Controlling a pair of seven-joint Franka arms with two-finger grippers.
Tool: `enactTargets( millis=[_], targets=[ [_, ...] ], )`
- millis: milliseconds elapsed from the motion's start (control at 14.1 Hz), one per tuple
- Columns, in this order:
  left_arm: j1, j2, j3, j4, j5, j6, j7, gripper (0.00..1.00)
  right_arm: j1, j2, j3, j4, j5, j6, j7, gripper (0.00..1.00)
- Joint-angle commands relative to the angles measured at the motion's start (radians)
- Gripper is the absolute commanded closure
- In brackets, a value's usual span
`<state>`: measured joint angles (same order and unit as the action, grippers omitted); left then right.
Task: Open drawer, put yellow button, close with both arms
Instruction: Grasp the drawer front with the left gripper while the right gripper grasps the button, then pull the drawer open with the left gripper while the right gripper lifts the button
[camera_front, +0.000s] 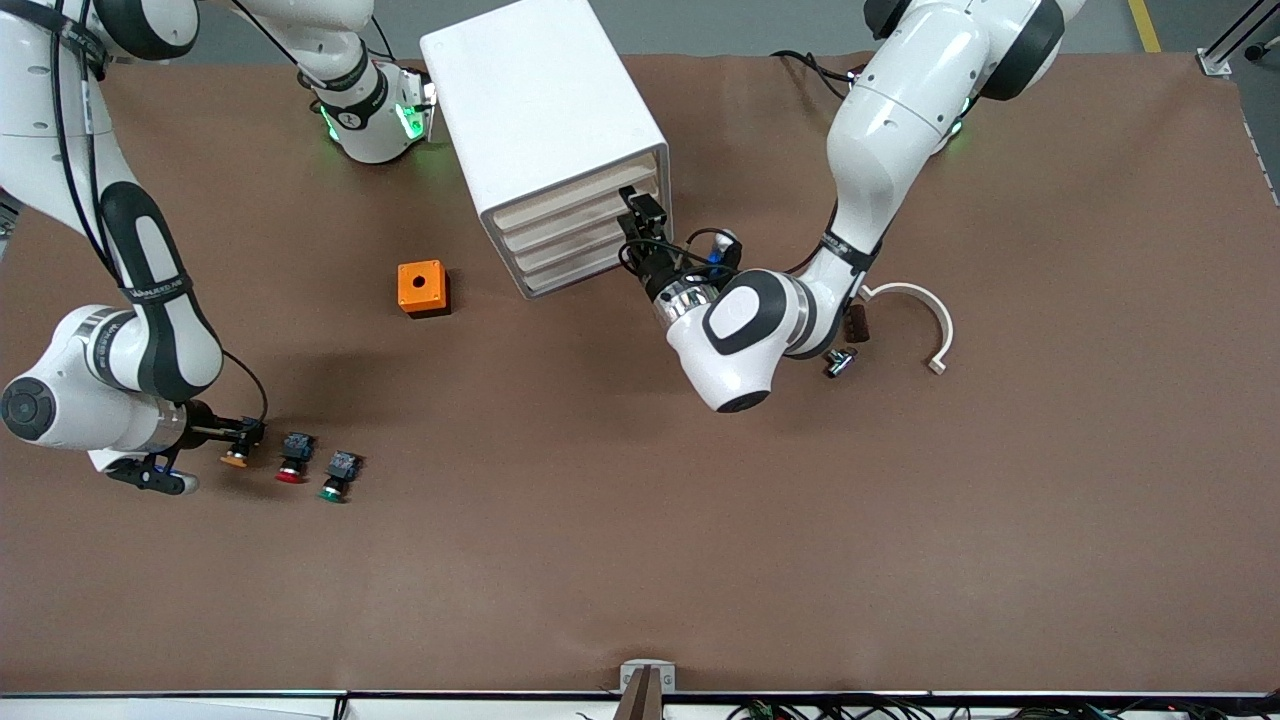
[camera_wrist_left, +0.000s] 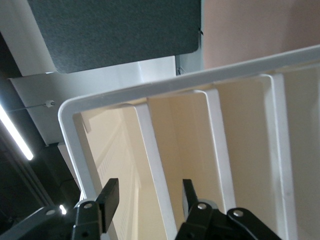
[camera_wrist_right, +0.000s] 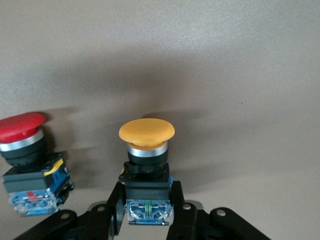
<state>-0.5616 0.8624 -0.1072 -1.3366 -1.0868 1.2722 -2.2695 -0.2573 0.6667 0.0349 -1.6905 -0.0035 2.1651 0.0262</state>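
The right end effector (camera_wrist_right: 147, 210) was clenched on the yellow button (camera_wrist_right: 146, 132), which lay on the bench (camera_front: 700, 520) at the right arm's end, beside the red-capped button (camera_front: 292, 458). The left end effector (camera_wrist_left: 150, 197) stood at the cabinet (camera_front: 545, 120) front, its fingers (camera_wrist_left: 111, 195) apart around the edge of the drawer (camera_wrist_left: 150, 150), the uppermost one.

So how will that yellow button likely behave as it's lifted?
Probably rigid: the right gripper is shut on the blocky body of the yellow button. It looks top-heavy under the wide cap, so it may tip if released. The domed cap could roll once it lies sideways.
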Motion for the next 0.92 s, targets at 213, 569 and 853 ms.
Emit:
enactTargets(
  millis=[213,569,853],
  targets=[
    [-0.06,0.021,0.006,0.0,-0.022,-0.037,-0.051,0.43,0.015,-0.016,0.014,0.103,0.016,-0.171,0.03,1.0],
    [-0.075,0.035,0.007,0.004,-0.034,-0.037,-0.044,0.73,0.058,-0.062,0.017,0.107,0.017,-0.257,0.139,0.99],
    [-0.075,0.038,0.006,0.004,-0.056,-0.037,-0.048,0.82,0.067,-0.107,0.057,0.114,0.028,-0.341,0.254,0.99]
  ],
)
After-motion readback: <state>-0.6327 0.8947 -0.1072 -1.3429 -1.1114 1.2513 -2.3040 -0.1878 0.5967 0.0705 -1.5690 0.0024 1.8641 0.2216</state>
